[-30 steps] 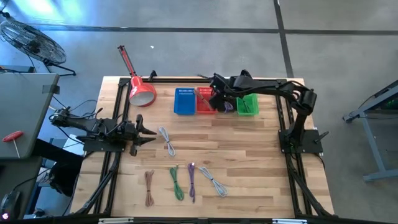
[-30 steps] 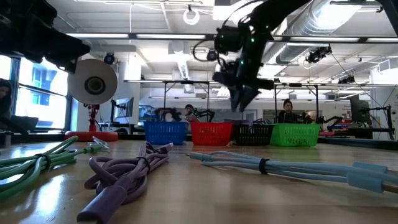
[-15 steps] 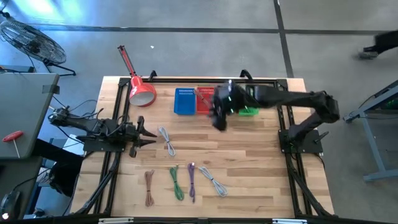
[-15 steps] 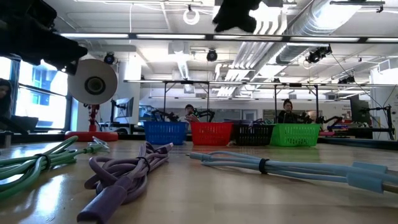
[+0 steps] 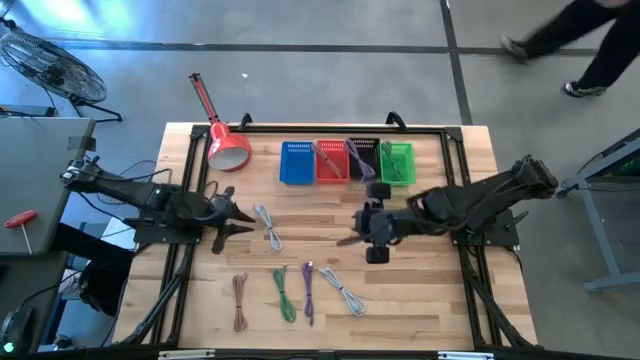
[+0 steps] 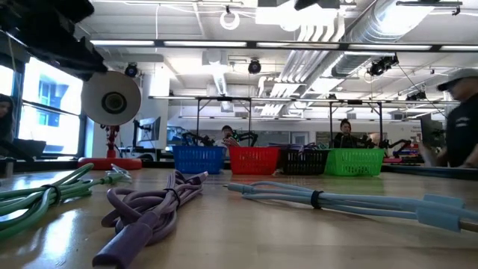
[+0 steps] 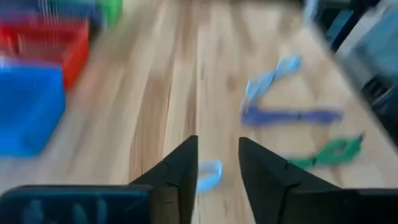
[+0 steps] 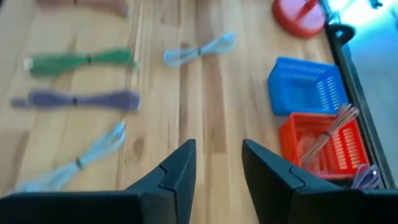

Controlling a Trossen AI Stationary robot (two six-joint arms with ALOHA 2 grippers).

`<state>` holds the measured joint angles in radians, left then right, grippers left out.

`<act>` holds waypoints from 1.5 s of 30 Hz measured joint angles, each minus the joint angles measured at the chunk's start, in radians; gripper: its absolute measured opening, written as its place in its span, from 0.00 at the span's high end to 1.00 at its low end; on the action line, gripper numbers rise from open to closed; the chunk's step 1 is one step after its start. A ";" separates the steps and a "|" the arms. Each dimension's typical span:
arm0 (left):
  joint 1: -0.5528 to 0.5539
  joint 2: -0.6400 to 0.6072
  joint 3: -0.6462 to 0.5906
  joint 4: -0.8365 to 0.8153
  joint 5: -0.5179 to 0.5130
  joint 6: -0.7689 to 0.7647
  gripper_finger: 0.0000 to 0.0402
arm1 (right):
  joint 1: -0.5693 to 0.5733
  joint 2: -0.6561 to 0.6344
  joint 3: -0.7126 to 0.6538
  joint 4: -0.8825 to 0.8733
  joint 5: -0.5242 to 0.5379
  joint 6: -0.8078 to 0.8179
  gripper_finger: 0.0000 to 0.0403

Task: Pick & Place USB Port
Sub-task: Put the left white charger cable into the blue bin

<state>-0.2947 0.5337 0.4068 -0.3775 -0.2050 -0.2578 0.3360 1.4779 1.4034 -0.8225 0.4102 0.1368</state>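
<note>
Two grippers over the table (image 5: pixel 420 290), both empty.
Left gripper (image 5: pixel 243 213) by grey cable (image 5: pixel 268 227), right gripper (image 5: pixel 348 240) mid-table (fingers parted on each).

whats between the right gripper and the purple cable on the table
In the high view, only bare wooden tabletop lies between the right gripper and the bundled purple cable; the bundled light-blue cable sits just beside that stretch.

Around your pale wooden plank table (image 5: pixel 420 270) lies a grey concrete floor (image 5: pixel 330 80) crossed by dark seams, where a round wire-caged fan (image 5: pixel 50 62) stands at the upper left and a person's dark-trousered legs (image 5: pixel 570 40) stride past upper right. Across the table, you face bright windows (image 6: pixel 45 104), white ceiling ducts (image 6: pixel 381 19), and seated people (image 6: pixel 345 134).
</note>
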 joint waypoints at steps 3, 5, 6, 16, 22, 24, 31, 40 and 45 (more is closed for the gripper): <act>0.000 0.150 0.060 -0.075 -0.034 -0.054 0.64 | 0.016 -0.001 -0.049 0.006 0.006 0.019 0.70; 0.000 0.238 0.099 -0.076 -0.079 -0.038 0.58 | 0.021 -0.001 -0.084 0.003 0.007 0.041 0.70; 0.000 0.278 0.119 -0.070 -0.097 -0.002 0.55 | 0.020 -0.001 -0.103 0.007 0.007 0.049 0.70; 0.000 0.635 0.315 -0.204 -0.198 0.512 0.49 | 0.018 -0.001 -0.255 0.070 -0.001 0.101 0.70; 0.008 0.805 0.425 -0.413 -0.241 0.524 0.49 | 0.017 -0.001 -0.274 0.129 -0.054 0.102 0.70; 0.022 0.855 0.447 -0.452 -0.223 0.523 0.49 | 0.017 -0.002 -0.274 0.143 -0.058 0.100 0.70; 0.103 0.979 0.449 -0.479 -0.167 0.563 0.49 | 0.017 -0.016 -0.274 0.162 -0.054 0.101 0.70; 0.138 1.057 0.449 -0.427 -0.167 0.641 0.49 | 0.017 -0.021 -0.272 0.181 -0.069 0.099 0.70; 0.138 1.055 0.449 -0.350 -0.145 0.703 0.49 | 0.017 -0.021 -0.272 0.185 -0.080 0.094 0.70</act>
<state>-0.1569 1.5887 0.8555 -0.7276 -0.3497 0.4455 0.3534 1.4567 1.1309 -0.6379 0.3305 0.2310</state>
